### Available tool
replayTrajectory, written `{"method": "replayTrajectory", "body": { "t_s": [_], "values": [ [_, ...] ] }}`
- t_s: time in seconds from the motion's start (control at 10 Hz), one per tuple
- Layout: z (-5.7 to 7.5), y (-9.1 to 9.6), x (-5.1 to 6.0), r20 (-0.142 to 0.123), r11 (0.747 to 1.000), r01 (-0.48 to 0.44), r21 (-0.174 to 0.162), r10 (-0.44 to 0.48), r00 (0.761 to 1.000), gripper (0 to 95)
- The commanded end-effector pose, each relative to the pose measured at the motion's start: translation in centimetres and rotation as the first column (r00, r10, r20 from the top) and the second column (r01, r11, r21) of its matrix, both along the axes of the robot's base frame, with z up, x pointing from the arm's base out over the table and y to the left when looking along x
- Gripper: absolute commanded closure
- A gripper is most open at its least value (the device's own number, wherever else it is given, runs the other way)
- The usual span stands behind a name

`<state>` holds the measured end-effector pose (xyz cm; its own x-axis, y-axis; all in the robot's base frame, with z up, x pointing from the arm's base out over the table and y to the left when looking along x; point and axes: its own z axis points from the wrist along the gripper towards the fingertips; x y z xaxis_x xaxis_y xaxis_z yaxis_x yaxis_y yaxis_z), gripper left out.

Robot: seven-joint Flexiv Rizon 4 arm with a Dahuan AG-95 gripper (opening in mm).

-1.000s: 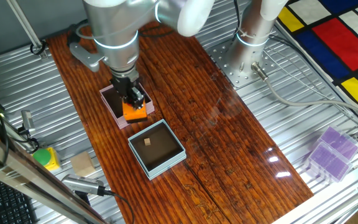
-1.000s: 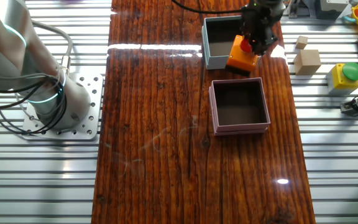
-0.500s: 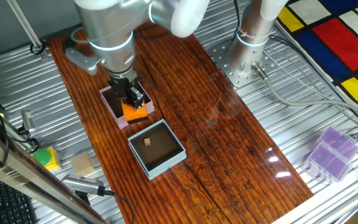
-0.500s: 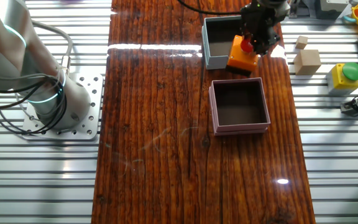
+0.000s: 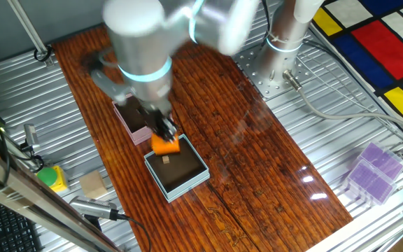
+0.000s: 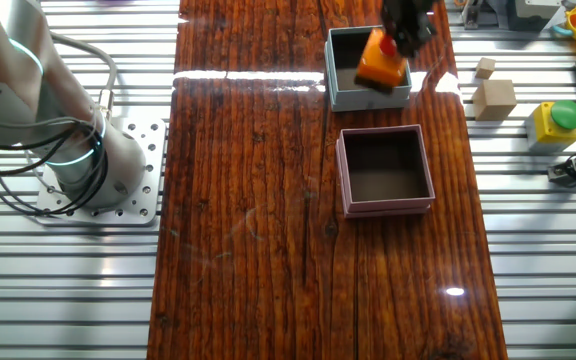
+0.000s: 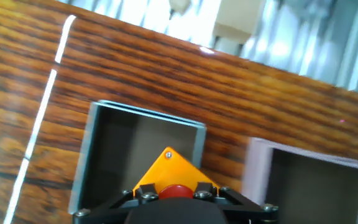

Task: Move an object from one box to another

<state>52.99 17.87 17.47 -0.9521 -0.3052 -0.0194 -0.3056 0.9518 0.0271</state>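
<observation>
My gripper (image 5: pixel 164 131) is shut on an orange block with a red button (image 5: pixel 165 145) and holds it in the air over the far rim of the light blue box (image 5: pixel 195 178). The blue box has a dark brown inside with a small tan cube (image 5: pixel 166 159) in it. The pink box (image 5: pixel 128 120) stands just behind, partly hidden by the arm. In the other fixed view the block (image 6: pixel 381 66) hangs over the blue box (image 6: pixel 344 97), with the pink box (image 6: pixel 386 207) beside it holding nothing. The hand view shows the block (image 7: pixel 168 169) between the jaws above the blue box (image 7: pixel 143 116), pink box (image 7: pixel 257 163) at right.
A yellow box with a green button (image 6: pixel 556 122) and wooden blocks (image 6: pixel 495 98) lie on the metal slats beside the boxes. A second arm's base (image 6: pixel 88 170) stands on the other side. A purple plastic case (image 5: pixel 373 171) sits at the far corner.
The gripper has kept the orange block in the air and carried it sideways over the light blue box. The pink box still holds nothing.
</observation>
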Motion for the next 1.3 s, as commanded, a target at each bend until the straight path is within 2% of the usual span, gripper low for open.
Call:
{"method": "replayTrajectory", "body": {
  "t_s": [0.1, 0.5, 0.8, 1.0, 1.3],
  "values": [
    [-1.3, 0.8, 0.0, 0.015, 1.0, -0.011, 0.003, 0.011, 1.0, 95.0],
    [-4.0, 1.1, 0.8, 0.044, 1.0, -0.026, 0.006, 0.026, 0.999, 95.0],
    [-4.9, 1.9, 0.8, 0.048, 1.0, -0.025, -0.002, 0.025, 0.999, 95.0],
    [-6.0, 1.7, 0.8, 0.053, 0.997, -0.072, -0.006, 0.073, 0.996, 95.0],
    [-6.9, 1.3, 0.9, 0.056, 0.989, -0.15, -0.014, 0.15, 0.987, 38.0]
  ]
}}
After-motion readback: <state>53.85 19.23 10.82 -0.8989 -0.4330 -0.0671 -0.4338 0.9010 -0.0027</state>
